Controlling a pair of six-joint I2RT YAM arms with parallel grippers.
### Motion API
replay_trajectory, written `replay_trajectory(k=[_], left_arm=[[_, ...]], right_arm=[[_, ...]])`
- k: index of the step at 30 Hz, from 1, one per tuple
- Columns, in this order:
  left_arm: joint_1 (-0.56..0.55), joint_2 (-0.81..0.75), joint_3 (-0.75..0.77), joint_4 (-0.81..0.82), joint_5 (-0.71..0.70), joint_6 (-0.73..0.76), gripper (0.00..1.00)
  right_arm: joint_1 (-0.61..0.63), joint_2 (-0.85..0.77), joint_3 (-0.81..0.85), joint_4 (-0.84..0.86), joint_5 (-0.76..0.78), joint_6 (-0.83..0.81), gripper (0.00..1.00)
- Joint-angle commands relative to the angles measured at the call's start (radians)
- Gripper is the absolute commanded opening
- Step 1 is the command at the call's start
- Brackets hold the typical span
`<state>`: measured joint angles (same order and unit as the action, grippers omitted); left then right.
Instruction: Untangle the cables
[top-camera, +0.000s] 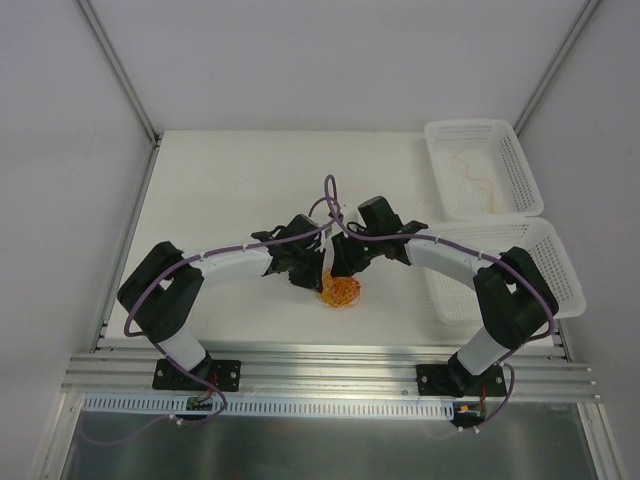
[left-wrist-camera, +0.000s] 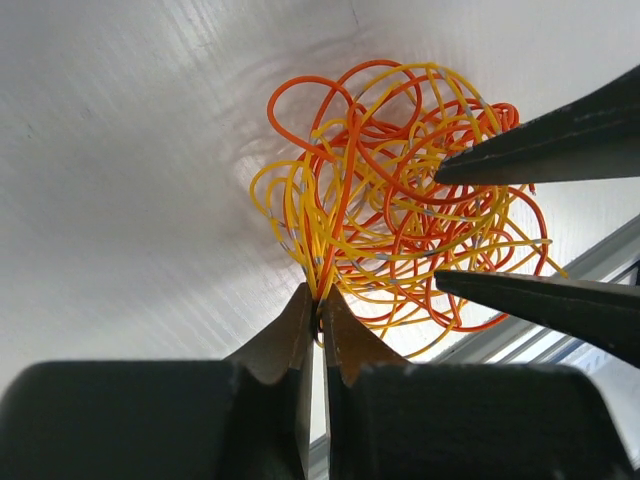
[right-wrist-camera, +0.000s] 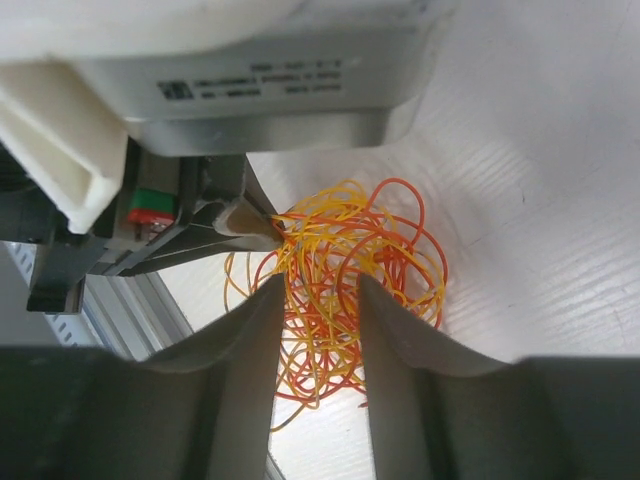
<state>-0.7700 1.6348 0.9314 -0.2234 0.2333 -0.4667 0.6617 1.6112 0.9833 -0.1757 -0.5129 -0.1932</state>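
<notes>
The cables are a fist-sized ball of thin red-orange and yellow-orange wires on the white table, near its front edge. My left gripper is shut on a few strands at the left edge of the cables. In the right wrist view the left gripper's fingertips pinch those strands at the tangle's upper left. My right gripper stands open over the cables, one finger on each side of the ball's middle. Its two dark fingers reach in from the right in the left wrist view.
A white basket at the back right holds a loose pale wire. A second white basket sits in front of it, partly under the right arm. An aluminium rail runs along the table's front edge, close in front of the tangle.
</notes>
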Motion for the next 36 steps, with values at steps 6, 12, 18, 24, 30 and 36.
replay_trajectory(k=[6, 12, 18, 24, 30, 36], left_arm=[[0.029, -0.041, 0.001, 0.007, 0.044, -0.009, 0.00], [0.041, -0.046, -0.006, 0.007, 0.051, -0.012, 0.00], [0.069, -0.079, -0.043, 0.007, 0.023, -0.023, 0.01], [0.120, -0.144, -0.120, 0.007, -0.006, -0.036, 0.00], [0.210, -0.239, -0.203, 0.001, -0.020, -0.044, 0.00], [0.316, -0.343, -0.258, -0.025, -0.057, -0.020, 0.01]], right_arm=[[0.007, 0.023, -0.003, 0.073, -0.035, -0.006, 0.19], [0.004, -0.003, -0.012, 0.073, -0.006, 0.000, 0.01], [-0.025, -0.089, -0.041, 0.081, 0.060, 0.057, 0.01], [-0.088, -0.203, -0.051, 0.053, 0.129, 0.139, 0.00], [-0.128, -0.273, -0.011, -0.059, 0.260, 0.230, 0.01], [-0.158, -0.387, 0.040, -0.128, 0.329, 0.270, 0.01]])
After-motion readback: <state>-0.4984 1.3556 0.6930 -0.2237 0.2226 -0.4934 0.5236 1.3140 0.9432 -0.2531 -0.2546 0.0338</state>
